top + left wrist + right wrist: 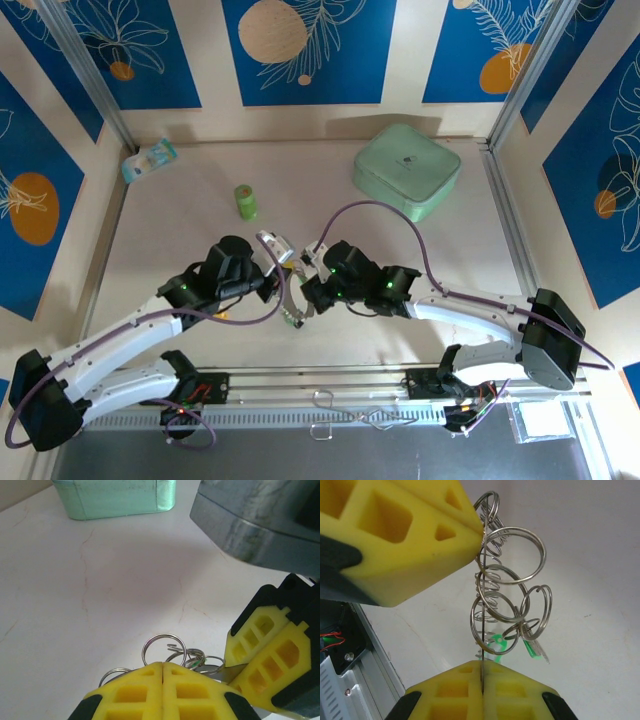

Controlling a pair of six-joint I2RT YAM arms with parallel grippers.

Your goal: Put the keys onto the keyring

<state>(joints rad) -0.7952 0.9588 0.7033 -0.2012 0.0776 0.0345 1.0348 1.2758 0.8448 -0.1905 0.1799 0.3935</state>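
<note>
Tabletop (180,230) (pale, veined) under keyring (481,565); blue walls (370,60).

White-and-black arms (110,345), purple cables (380,203), yellow gridded end effector fingers (130,695)

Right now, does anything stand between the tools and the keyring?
Nothing visible does. The left tool and the right tool are both shut directly on the keyring wire. Between them, small rings and a green key hang from it.

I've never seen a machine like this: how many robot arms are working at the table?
2. The left arm reaches in from bottom left, the right arm from bottom right; both meet mid-table, pinching the keyring. None seem hidden.
</note>
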